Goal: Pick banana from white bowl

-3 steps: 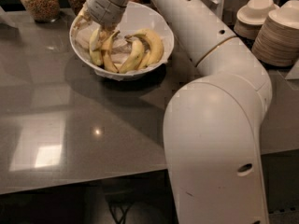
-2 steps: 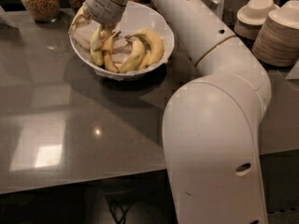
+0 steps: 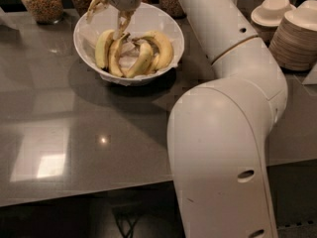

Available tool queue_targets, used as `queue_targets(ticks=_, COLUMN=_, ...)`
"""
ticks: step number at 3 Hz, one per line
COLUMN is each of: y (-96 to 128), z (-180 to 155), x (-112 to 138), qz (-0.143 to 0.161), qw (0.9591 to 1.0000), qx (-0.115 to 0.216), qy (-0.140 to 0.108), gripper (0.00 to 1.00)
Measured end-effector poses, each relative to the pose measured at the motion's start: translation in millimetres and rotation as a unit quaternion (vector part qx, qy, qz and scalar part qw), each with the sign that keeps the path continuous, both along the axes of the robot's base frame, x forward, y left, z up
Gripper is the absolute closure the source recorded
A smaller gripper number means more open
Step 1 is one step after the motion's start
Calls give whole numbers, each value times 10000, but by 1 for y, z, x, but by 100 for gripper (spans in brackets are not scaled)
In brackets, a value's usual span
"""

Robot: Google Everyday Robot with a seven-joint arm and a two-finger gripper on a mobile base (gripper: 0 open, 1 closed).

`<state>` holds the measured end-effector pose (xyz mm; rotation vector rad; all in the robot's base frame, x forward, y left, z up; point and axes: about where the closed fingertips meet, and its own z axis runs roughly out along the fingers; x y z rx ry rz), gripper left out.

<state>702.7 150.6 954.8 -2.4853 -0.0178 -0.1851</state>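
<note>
The white bowl (image 3: pixel 171 31) stands at the back of the grey table, lined with white paper. In its left half lies the banana (image 3: pixel 102 48), plump and pale greenish-yellow, joined to a slimmer yellow one (image 3: pixel 117 57). A deeper-yellow cluster (image 3: pixel 154 49) lies in the right half. My gripper (image 3: pixel 108 17) hangs over the bowl's back-left part, just above the banana pair. Its fingers are spread and hold nothing. One fingertip (image 3: pixel 121 28) is close to the top end of the slimmer banana.
Glass jars of dry food (image 3: pixel 41 1) stand behind the bowl at the back left. Stacked off-white plates (image 3: pixel 299 38) and small bowls (image 3: pixel 271 10) stand at the back right. My large white arm (image 3: pixel 223 133) fills the right foreground.
My gripper has lifted up and back from low over the left bananas, which now show in full. The bananas and bowl have not moved.
</note>
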Motion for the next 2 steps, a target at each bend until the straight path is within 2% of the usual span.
queue_targets(ticks=2, y=-31, z=32, x=14, qz=-377, qw=9988, qx=220, qy=-242, gripper=50)
